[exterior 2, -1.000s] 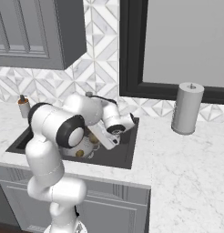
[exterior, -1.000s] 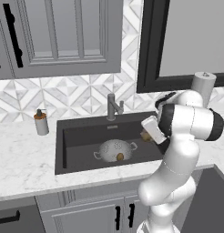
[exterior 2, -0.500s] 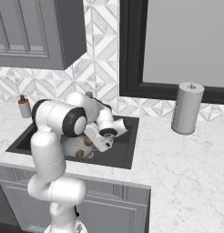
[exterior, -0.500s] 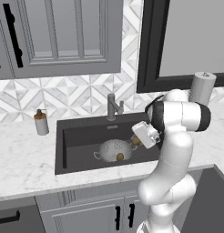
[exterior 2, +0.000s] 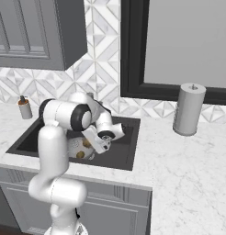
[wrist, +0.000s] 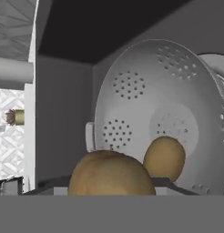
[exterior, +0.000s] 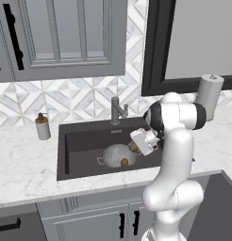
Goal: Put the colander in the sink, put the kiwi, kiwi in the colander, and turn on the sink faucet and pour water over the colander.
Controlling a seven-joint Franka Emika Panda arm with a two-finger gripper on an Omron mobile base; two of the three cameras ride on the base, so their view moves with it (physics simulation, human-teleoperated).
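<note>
Since a second ago the hand has swung down from above the sink's right rim and now hangs low over the colander (exterior: 117, 156), which stands in the sink (exterior: 85, 141) near the basin's middle, in front of the sink faucet (exterior: 116, 111). One kiwi (exterior: 124, 162) lies inside the colander; the second kiwi (exterior: 133, 147) sits between the jaws (exterior: 136, 147), pinched there, just above the colander's right rim — in the hand view it bulks at the bottom, with the other fruit beyond it against the pierced wall.

The basin walls close in around the colander on all sides, yet dark floor lies bare to its left. The faucet's spout stands behind the colander, apart from the hand. The soap bottle (exterior: 42, 127) stands on the tabletop (exterior: 23, 164) left of the sink, and the paper-towel roll (exterior: 210, 96) stands well to the right — both clear of the arm.
</note>
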